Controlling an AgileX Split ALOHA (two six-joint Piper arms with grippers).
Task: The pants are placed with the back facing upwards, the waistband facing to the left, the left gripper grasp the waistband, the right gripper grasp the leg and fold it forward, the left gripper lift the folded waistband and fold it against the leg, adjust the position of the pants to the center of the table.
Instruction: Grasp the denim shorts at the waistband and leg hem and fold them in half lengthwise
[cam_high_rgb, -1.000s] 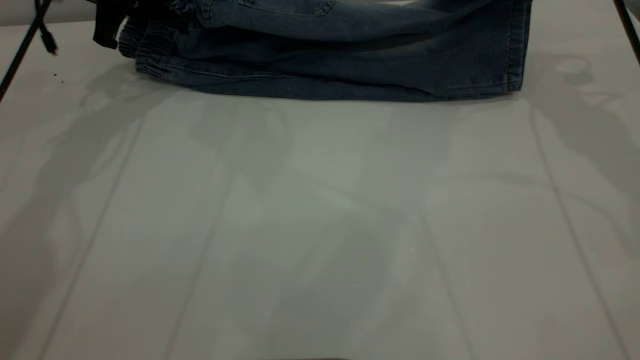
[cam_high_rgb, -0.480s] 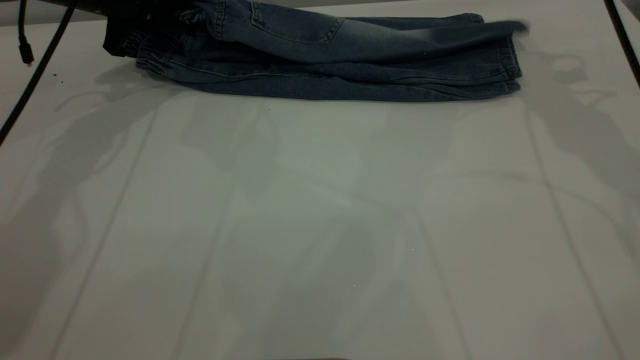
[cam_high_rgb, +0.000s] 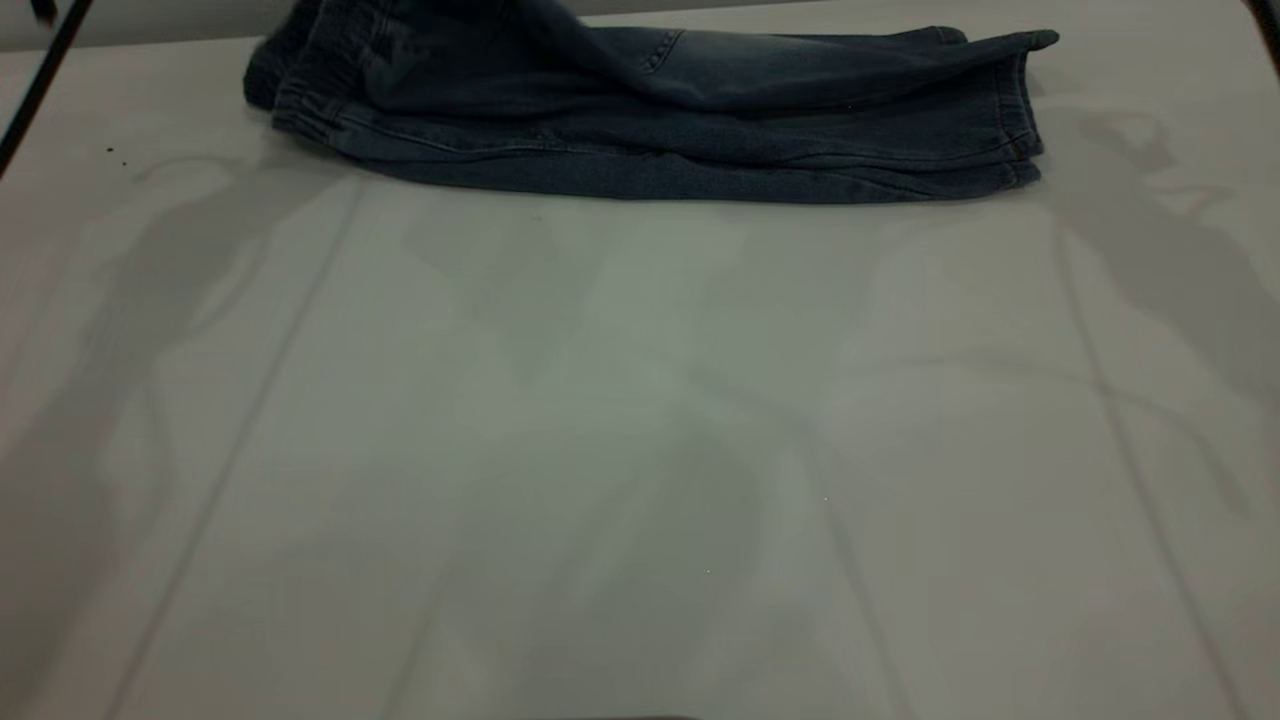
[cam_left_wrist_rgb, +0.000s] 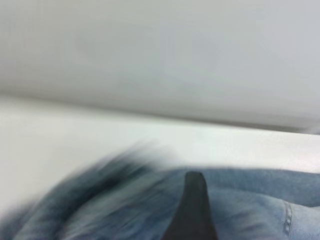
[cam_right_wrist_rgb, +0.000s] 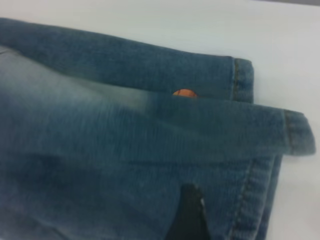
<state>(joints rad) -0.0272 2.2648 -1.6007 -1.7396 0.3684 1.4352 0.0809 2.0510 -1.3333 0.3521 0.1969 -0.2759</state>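
Observation:
The pants (cam_high_rgb: 650, 120) lie folded lengthwise along the table's (cam_high_rgb: 640, 450) far edge. Their waistband (cam_high_rgb: 300, 95) points left and the leg (cam_high_rgb: 1000, 60) hems are stacked at the right. Neither gripper shows in the exterior view. In the left wrist view my left gripper (cam_left_wrist_rgb: 245, 235) is closed on the blurred denim (cam_left_wrist_rgb: 125, 200) of the waistband and lifts it, with one black fingertip (cam_left_wrist_rgb: 194, 205) showing. My right gripper (cam_right_wrist_rgb: 225, 235) is open just above the leg (cam_right_wrist_rgb: 125, 150) beside its stitched hem (cam_right_wrist_rgb: 297, 132). An orange bit of print (cam_right_wrist_rgb: 185, 93) peeks between the layers.
A black cable (cam_high_rgb: 40, 70) crosses the top left corner. Tiny dark specks (cam_high_rgb: 115, 152) lie left of the waistband. The wide white tabletop stretches in front of the pants, crossed by arm shadows.
The raised upper leg has dropped onto the lower half. The left gripper has lifted the upper waistband and gone out of the exterior view. The top hem at the right still sticks out above the lower hems.

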